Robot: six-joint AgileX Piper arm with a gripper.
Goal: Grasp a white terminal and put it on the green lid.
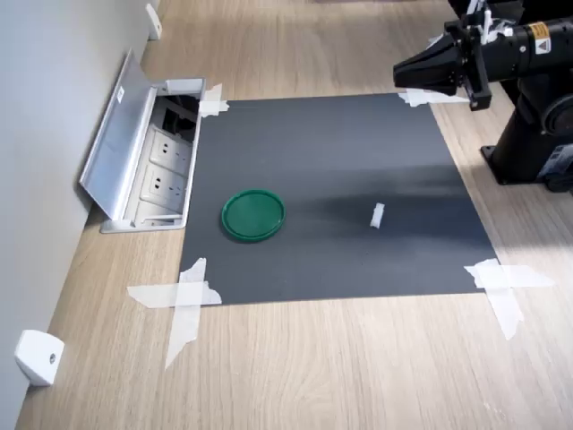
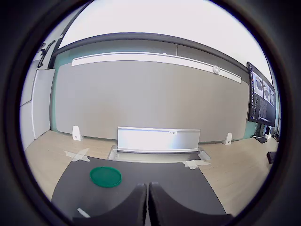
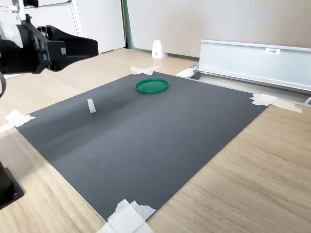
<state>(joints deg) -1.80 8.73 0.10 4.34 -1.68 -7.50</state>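
Plainly, the white terminal (image 1: 378,215) is a tiny pale oblong block lying alone on the dark mat (image 1: 331,161), well apart from the green lid (image 1: 253,215), a flat round disc with a raised rim. Between lid and block the mat is bare. An open socket box (image 1: 148,157) sits just beyond the mat edge nearest the lid. The gripper (image 2: 147,200) hangs raised by the middle of the mat's edge nearest the robot's base, its fingers (image 2: 136,202) pressed together, holding nothing.
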